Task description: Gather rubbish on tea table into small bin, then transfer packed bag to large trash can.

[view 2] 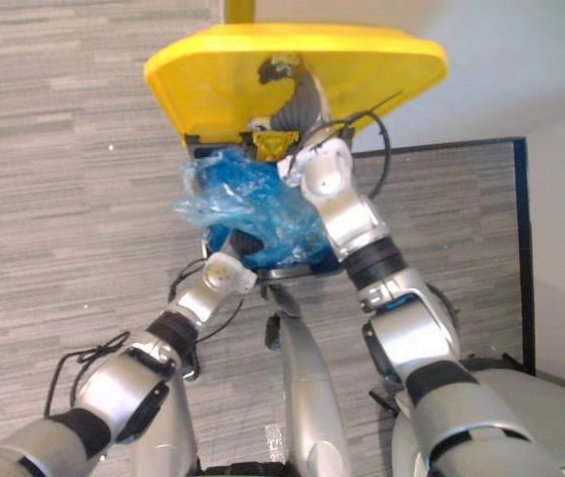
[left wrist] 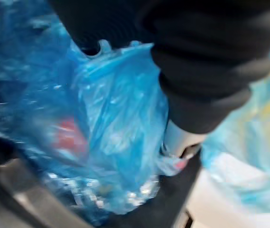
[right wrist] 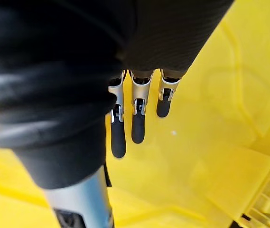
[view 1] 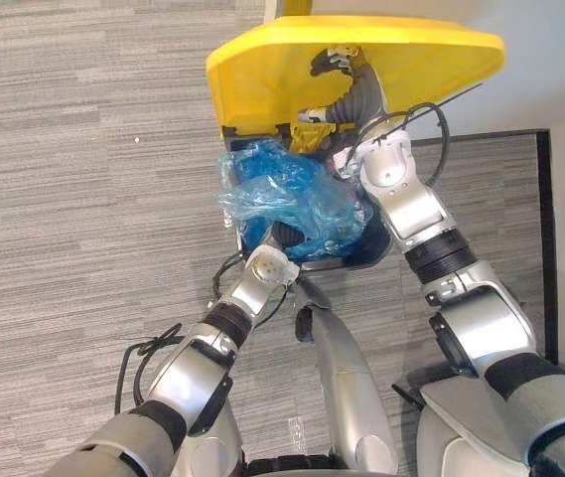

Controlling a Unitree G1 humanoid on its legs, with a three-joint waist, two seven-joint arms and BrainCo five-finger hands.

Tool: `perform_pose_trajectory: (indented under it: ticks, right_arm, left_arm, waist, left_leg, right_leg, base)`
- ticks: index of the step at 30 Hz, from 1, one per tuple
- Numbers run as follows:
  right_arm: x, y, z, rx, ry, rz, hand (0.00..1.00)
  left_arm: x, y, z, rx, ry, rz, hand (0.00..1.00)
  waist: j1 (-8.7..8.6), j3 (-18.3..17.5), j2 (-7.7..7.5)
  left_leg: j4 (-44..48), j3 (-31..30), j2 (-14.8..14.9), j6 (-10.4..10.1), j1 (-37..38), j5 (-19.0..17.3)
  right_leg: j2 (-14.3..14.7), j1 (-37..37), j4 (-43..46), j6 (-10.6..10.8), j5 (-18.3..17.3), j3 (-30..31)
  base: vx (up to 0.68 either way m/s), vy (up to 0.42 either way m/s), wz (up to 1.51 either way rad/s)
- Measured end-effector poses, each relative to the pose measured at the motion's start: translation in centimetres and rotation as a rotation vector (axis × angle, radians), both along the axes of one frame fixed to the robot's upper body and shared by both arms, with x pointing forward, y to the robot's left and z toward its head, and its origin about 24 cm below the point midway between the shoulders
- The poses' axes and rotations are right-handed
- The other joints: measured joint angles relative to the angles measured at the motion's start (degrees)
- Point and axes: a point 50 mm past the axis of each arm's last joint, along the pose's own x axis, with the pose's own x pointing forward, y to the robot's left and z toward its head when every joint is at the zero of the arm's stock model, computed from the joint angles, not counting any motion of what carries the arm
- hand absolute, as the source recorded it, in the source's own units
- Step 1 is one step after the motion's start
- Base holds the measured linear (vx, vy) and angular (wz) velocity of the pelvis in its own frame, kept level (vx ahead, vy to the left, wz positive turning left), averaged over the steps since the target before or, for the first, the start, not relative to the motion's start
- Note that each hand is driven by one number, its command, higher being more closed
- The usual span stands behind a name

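**Packed bag at the mouth of the large can, release under way**

Item 1. Carpet (view 1: 83, 149): grey, ribbed, under and around the work on the left. No loose rubbish was seen on it.

Item 2. Left hand (left wrist: 196, 85): reached in from the lower left, buried in blue film. Its fingers were hidden by the plastic, so we could not tell whether they were closed on the bag or merely under it.

Item 3. Blue bag (view 1: 292, 199): crumpled, full-looking, with something red showing through the film in the left wrist view. It sat at the open mouth of the can, directly below the raised lid. We could not tell whether its bottom already rested inside.

Item 4. Large trash can (view 1: 366, 248): dark body, its rim just visible beneath and beside the bag.

Item 5. Yellow lid (view 1: 262, 70): tipped up and back, clear of the opening.

Item 6. Right hand (right wrist: 138, 123): fingers spread in front of the lid's inner face, propping it and gripping nothing.

Status, as we judged it: the gathering and the carry were done. The bag was being let go into the can, but the left hand was not yet drawn out, nor the lid lowered.
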Motion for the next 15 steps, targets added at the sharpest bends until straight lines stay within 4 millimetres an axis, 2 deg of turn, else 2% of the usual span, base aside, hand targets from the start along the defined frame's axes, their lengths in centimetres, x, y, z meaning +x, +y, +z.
perform_pose_trajectory:
  ticks: [4, 6, 7, 9, 10, 12, 13, 15]
  right_arm:
    - [0.0, 0.0, -2.2, -0.007, 0.055, 0.003, 0.0]
    - [0.0, -0.4, -4.5, -0.013, 0.111, -0.008, 0.0]
    - [0.0, -0.4, -5.0, -0.015, 0.124, -0.008, 0.0]
    - [-0.3, -0.5, -7.8, -0.033, 0.198, -0.011, 0.0]
    - [-0.3, -0.6, -8.2, -0.035, 0.211, -0.011, 0.0]
    - [-0.4, -1.4, -10.6, -0.072, 0.274, -0.044, 0.0]
    - [-0.4, -1.5, -11.1, -0.071, 0.292, -0.051, 0.0]
    - [-0.9, -2.8, -13.9, -0.055, 0.38, -0.087, 0.0]
  left_arm:
    - [-0.7, -0.3, -0.4, -0.045, -0.004, -0.017, 0.0]
    - [-1.4, -0.3, -0.8, -0.088, -0.002, -0.025, 0.0]
    - [-1.5, -0.2, -0.9, -0.099, 0.003, -0.022, 0.0]
    - [-2.2, 0.2, -1.7, -0.137, 0.024, -0.014, 0.0]
    - [-2.3, 0.2, -1.9, -0.141, 0.027, -0.013, 0.0]
    - [-2.9, 0.7, -2.3, -0.157, 0.03, -0.007, 0.0]
    - [-3.0, 0.9, -2.5, -0.156, 0.031, -0.004, 0.0]
    - [-3.7, 2.0, -3.4, -0.163, 0.04, 0.022, 0.0]
  waist:
    - [0.36, -0.5, 0.69]
    - [1.31, -1.0, 1.41]
    - [1.43, -1.0, 1.43]
    - [1.77, -1.5, 1.68]
    - [1.83, -1.8, 1.92]
    - [2.26, -2.3, 2.7]
    - [2.33, -2.4, 2.82]
    - [2.9, -2.8, 3.26]
  left_leg:
    - [-1.0, -0.7, -0.5, 0.3, 2.4, 0.0]
    - [-1.9, -1.1, -0.7, 0.2, 3.6, 0.5]
    - [-2.4, -1.1, -0.8, 0.3, 4.1, 0.7]
    - [-5.2, -1.3, -1.9, 0.2, 6.0, 2.1]
    - [-5.4, -1.4, -2.0, 0.1, 6.0, 2.2]
    - [-7.2, -1.9, -2.5, -0.2, 7.7, 3.3]
    - [-7.6, -1.9, -2.5, -0.5, 8.0, 3.6]
    - [-9.6, -2.9, -2.7, -0.7, 10.9, 4.4]
  right_leg:
    - [-0.3, 2.6, -0.5, -0.3, -0.2, -0.2]
    - [-0.5, 4.2, -1.2, -0.3, -0.2, -0.6]
    - [-0.6, 4.5, -1.4, -0.3, -0.2, -0.7]
    - [-1.5, 5.9, -1.9, -0.5, -0.4, -1.0]
    - [-1.5, 5.9, -2.0, -0.5, -0.4, -1.2]
    - [-2.0, 7.6, -2.5, -0.5, -0.6, -1.9]
    - [-2.1, 7.9, -2.5, -0.5, -0.7, -2.0]
    - [-2.3, 10.6, -2.5, -0.8, -1.6, -3.0]
  base:
    - [-0.03, -0.028, 0.11]
    - [-0.03, -0.046, 0.13]
    - [-0.01, -0.047, 0.18]
    - [0.0, -0.057, 0.21]
    - [0.01, -0.056, 0.17]
    - [0.01, -0.05, 0.18]
    - [0.01, -0.044, 0.18]
    - [0.01, -0.053, 0.21]
